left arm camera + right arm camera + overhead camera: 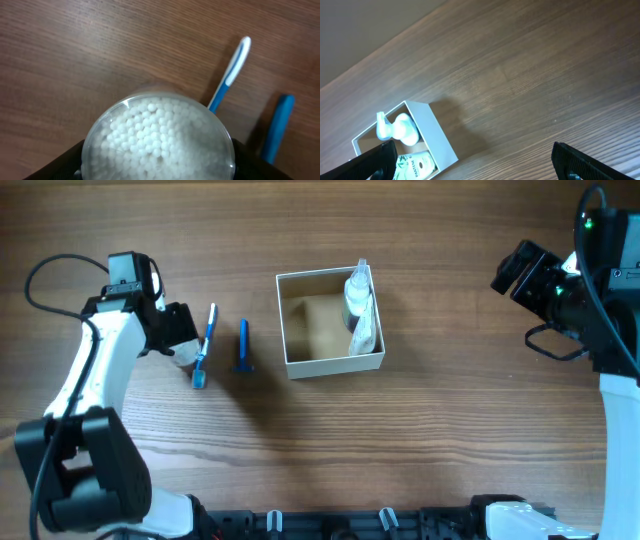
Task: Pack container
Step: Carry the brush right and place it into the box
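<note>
The container (296, 361), a shallow square box with white walls and a tan floor, sits mid-table. It holds a white bottle (357, 288) and a white tube (366, 330) along its right side. In the right wrist view the container (435, 137), the bottle (402, 129) and the tube (415, 165) show at lower left. My left gripper (180, 348) is left of the container, shut on a round clear jar of cotton swabs (157, 137) that fills the left wrist view. My right gripper (477, 165) is open and empty, far right of the container (512, 272).
A blue and white toothbrush (206, 345) lies just right of the jar, and a blue razor-like item (243, 346) lies between it and the container. Both show in the left wrist view, the toothbrush (230, 75) and the blue item (277, 127).
</note>
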You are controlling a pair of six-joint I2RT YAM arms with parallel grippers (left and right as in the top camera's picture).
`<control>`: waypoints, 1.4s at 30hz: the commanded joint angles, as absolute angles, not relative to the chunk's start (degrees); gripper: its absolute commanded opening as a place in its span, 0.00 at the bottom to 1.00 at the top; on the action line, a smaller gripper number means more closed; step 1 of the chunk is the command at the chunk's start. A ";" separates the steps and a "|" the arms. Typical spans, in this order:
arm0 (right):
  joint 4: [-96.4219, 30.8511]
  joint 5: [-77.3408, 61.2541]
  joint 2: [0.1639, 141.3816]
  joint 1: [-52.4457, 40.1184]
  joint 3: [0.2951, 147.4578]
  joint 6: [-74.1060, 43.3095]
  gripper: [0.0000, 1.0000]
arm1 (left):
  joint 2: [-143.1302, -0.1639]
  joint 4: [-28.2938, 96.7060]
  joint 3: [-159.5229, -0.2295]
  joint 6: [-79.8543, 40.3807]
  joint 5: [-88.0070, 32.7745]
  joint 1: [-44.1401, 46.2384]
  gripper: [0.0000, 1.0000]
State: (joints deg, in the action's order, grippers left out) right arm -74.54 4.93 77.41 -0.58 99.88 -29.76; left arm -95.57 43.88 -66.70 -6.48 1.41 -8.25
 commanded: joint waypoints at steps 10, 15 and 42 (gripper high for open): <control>-74.41 4.60 77.67 -0.47 100.01 -30.04 1.00 | -77.91 51.16 -79.29 -6.57 -5.32 4.56 0.63; -74.41 4.60 77.67 -0.47 100.01 -30.00 1.00 | -75.13 50.24 -79.42 -10.20 -5.96 15.05 0.61; -74.41 4.60 77.67 -0.47 100.01 -30.02 1.00 | -103.31 34.94 -79.40 -14.63 -1.83 28.77 0.59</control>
State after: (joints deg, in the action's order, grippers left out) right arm -74.54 4.93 77.41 -0.60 99.90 -29.76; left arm -100.79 36.14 -78.54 -13.78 -2.85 28.49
